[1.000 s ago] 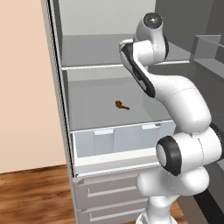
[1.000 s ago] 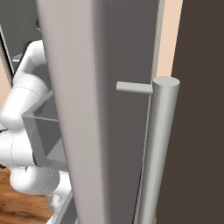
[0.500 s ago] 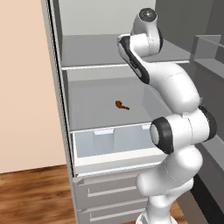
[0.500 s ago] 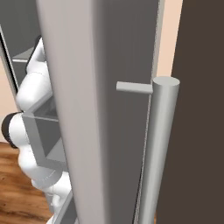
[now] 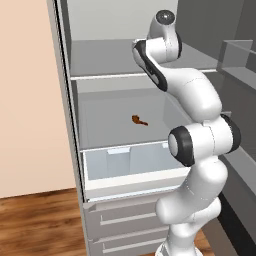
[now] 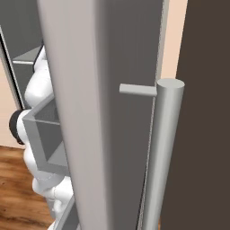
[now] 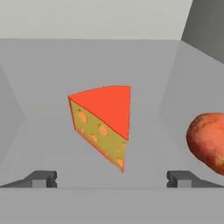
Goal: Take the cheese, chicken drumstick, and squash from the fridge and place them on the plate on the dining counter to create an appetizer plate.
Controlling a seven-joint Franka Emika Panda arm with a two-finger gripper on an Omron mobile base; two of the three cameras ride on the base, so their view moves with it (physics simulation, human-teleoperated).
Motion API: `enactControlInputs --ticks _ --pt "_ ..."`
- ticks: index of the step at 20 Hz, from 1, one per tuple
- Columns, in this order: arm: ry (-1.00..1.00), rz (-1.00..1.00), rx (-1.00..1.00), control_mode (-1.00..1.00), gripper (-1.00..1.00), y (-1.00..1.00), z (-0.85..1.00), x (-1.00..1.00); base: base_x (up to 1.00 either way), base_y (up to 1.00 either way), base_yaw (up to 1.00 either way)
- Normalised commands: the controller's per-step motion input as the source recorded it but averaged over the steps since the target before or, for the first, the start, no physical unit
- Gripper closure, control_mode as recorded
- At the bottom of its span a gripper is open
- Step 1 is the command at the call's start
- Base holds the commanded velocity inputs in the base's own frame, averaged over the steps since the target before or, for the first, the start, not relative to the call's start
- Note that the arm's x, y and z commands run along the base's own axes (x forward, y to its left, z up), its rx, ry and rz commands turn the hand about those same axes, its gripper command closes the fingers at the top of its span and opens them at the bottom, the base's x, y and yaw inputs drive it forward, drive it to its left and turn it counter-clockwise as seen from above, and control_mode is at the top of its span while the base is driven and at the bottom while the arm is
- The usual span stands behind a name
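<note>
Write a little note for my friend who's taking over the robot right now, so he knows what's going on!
Gripper: open, holding nothing, facing the cheese on a shelf inside the fridge.
Squash: on the same shelf, beside the cheese, at the right of the hand view.
Chicken drumstick: lying on a lower shelf, above the pale crisper bin.
Done: fridge is open, arm reached in.
Left: grab the cheese, then the drumstick and squash, and carry each to the plate on the dining counter.
</note>
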Motion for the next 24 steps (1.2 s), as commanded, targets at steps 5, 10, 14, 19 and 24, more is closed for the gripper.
enactControlInputs --ticks 5,10,14,19,24 --pt "0.00 0.00 0.00 -1.00 -1.00 0.00 -0.13 0.41 0.00 0.00 0.00" --pt "0.00 0.00 0.00 -1.00 -1.00 0.00 -0.05 0.39 0.00 0.00 0.00" --pt "0.00 0.00 0.00 -1.00 -1.00 0.00 -0.07 0.36 0.00 0.00 0.00" --pt "-0.01 0.00 0.00 -1.00 -1.00 0.00 -0.12 0.34 0.00 0.00 0.00" --pt "-0.04 0.00 0.01 -1.00 1.00 0.04 -0.15 0.25 0.00 0.00 0.00"
